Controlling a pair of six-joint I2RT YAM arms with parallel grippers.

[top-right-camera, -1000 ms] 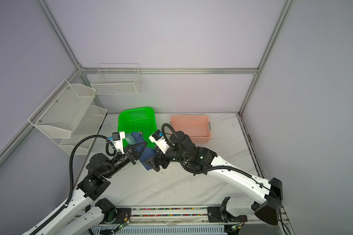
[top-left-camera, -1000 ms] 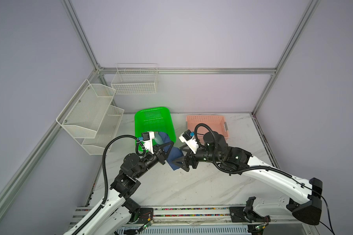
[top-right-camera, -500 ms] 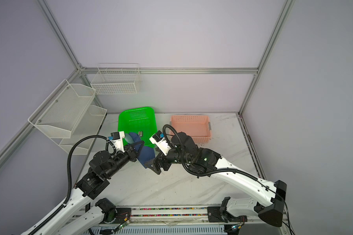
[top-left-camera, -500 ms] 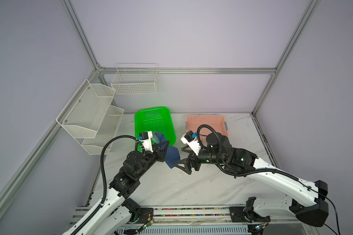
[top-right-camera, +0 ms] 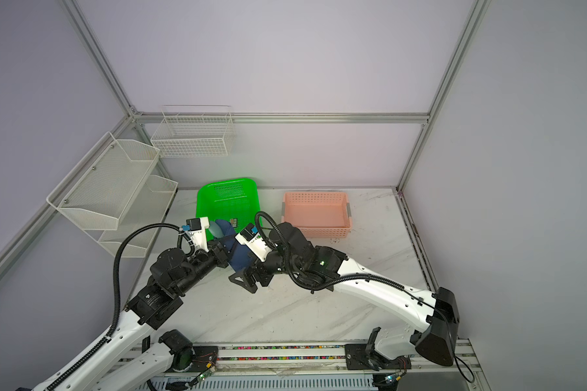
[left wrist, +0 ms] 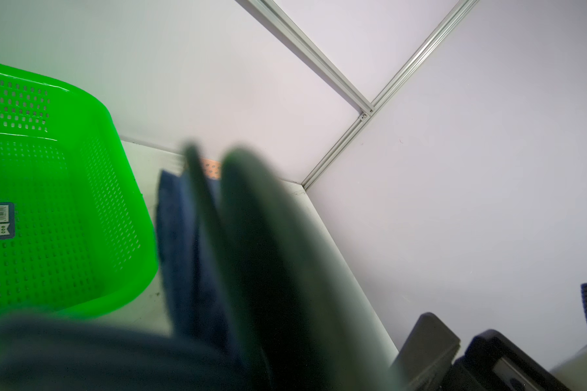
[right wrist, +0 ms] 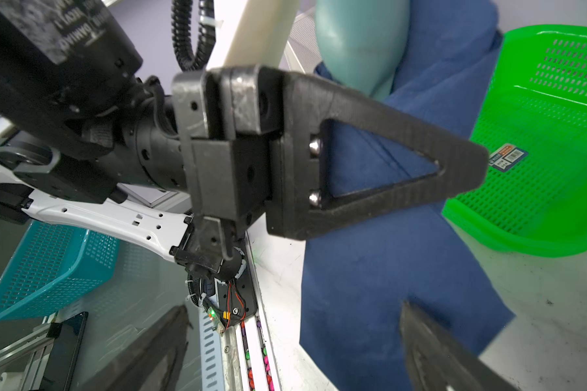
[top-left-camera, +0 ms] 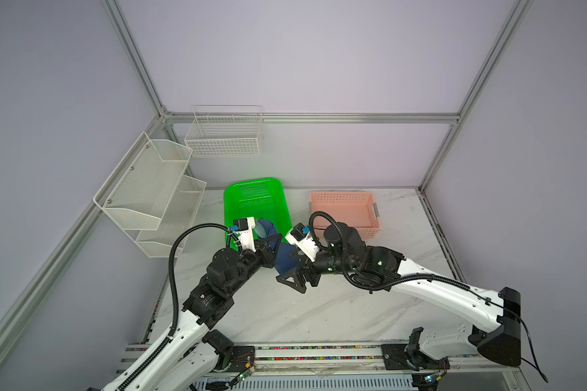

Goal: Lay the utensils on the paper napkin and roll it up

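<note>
My left gripper [top-left-camera: 272,246] is shut on the paper napkin [top-left-camera: 285,258], a dark navy sheet held up off the table at the green basket's near end. The sheet hangs below the jaws in the right wrist view, where one left finger [right wrist: 353,101] lies across the paper napkin [right wrist: 370,270]. The pale teal bowl of a spoon [right wrist: 360,44] sticks out of the folds, also visible as the spoon bowl [top-right-camera: 216,228] in a top view. Other utensils are hidden or too blurred in the left wrist view. My right gripper [top-left-camera: 295,278] stands open just in front of the napkin, holding nothing.
The green basket [top-left-camera: 255,199] stands behind the grippers with a small printed card [top-right-camera: 234,222] inside. A pink basket [top-left-camera: 343,213] sits at the back right. White wire racks [top-left-camera: 150,189] hang on the left wall. A teal basket [right wrist: 48,264] lies below table level.
My right gripper has drawn back from the napkin toward the table's front, staying open. The left gripper keeps its hold and has shifted slightly left.
</note>
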